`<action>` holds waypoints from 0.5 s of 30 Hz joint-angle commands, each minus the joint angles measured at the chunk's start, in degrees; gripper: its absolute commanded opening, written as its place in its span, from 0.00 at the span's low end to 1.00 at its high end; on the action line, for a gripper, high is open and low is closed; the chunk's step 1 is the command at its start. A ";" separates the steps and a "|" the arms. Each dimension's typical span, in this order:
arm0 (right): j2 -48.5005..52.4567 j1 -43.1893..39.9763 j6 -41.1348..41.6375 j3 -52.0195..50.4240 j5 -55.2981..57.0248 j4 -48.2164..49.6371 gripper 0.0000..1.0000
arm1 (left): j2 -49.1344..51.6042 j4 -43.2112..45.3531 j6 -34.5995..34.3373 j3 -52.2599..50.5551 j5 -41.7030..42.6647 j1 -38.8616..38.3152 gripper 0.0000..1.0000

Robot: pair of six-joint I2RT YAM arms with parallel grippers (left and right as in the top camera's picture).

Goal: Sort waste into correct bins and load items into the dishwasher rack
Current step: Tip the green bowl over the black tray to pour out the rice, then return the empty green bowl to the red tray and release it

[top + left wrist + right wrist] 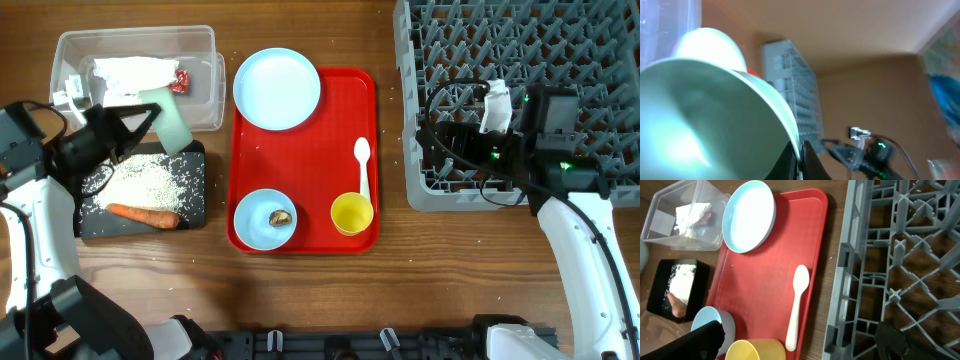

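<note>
Mint green bowl (170, 125) is pinched by its rim in the left gripper (800, 161) and tipped at the black tray's (195, 217) edge, just left of the red tray (345, 150). On the red tray's other side, the right gripper (799, 330) is spread wide and empty above the rack (580, 50).

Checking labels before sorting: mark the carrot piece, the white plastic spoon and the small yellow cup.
carrot piece (143, 214): overhead view, middle of its length.
white plastic spoon (364, 178): overhead view, on the handle just below the spoon's bowl.
small yellow cup (352, 214): overhead view, inside bottom of the cup.
</note>
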 commanded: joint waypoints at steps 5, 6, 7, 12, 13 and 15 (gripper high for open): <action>0.48 0.20 -0.02 0.92 1.68 -0.96 1.00 | -1.79 0.59 -4.72 0.17 12.79 10.47 0.04; 0.48 0.20 -0.02 0.83 1.68 -0.92 1.00 | -1.79 0.59 -4.76 0.17 12.76 10.38 0.04; 0.48 0.20 -0.02 0.72 1.68 -0.87 1.00 | -1.79 0.63 -4.76 0.17 12.76 9.81 0.04; 0.48 0.20 0.00 0.57 1.66 -0.39 1.00 | -1.81 0.90 -4.72 0.17 9.03 3.28 0.04; 0.48 0.20 0.15 0.57 1.66 -0.24 1.00 | -1.88 0.90 -4.72 0.17 6.29 0.57 0.04; 0.48 0.20 0.15 0.57 1.64 -0.26 1.00 | -1.86 2.38 -4.74 0.17 -2.40 -8.35 0.04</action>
